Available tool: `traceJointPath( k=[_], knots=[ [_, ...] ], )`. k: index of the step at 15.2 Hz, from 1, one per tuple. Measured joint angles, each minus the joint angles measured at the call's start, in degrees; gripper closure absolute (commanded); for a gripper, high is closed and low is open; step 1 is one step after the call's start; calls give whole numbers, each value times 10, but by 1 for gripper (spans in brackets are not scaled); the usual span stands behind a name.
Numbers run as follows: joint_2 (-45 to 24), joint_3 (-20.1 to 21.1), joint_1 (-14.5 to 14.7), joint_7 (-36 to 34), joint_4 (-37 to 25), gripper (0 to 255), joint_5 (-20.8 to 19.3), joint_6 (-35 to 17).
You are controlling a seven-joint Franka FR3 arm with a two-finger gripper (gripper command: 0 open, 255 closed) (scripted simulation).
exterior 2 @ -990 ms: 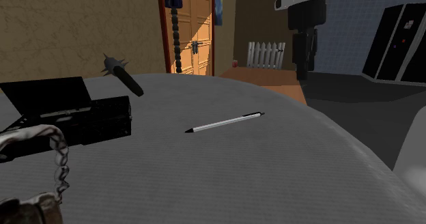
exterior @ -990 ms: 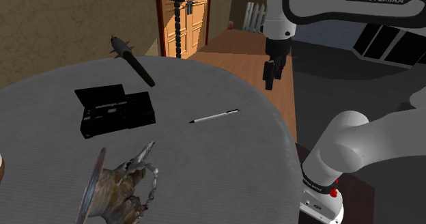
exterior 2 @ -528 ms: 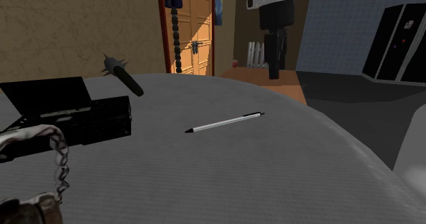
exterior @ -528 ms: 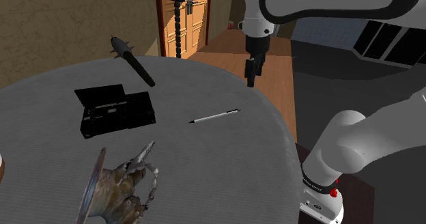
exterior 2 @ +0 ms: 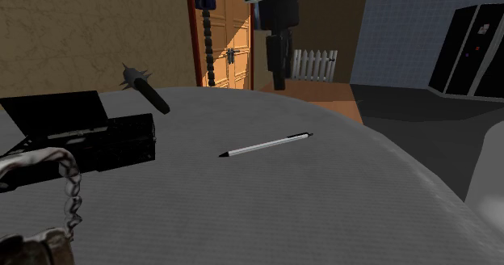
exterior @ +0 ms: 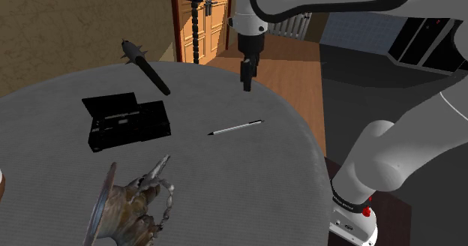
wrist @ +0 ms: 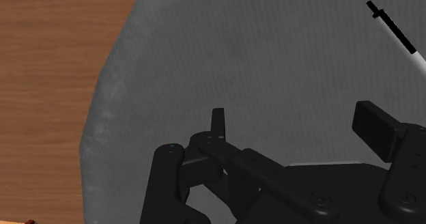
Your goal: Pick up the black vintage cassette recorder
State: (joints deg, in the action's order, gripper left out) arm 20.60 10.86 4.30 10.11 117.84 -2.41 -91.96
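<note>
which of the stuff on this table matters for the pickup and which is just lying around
Job: black cassette recorder; open gripper, well apart from it.
Lying about: pen; spiked club; ornate metal goblet.

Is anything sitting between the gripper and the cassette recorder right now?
Nothing visible. Bare grey table lies between the gripper and the black recorder; the spiked club and the pen lie off to either side.

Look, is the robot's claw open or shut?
Open. The claw's two black fingers stand apart in the wrist view, with just the grey table showing between them.
</note>
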Motion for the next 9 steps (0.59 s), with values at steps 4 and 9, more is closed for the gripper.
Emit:
traceJointPath(
  k=[4,9],
  knots=[
    [-66,25,16,12,-63,0,-14,-18],
    [-149,56,38,28,-156,0,-41,-25]
  ],
)
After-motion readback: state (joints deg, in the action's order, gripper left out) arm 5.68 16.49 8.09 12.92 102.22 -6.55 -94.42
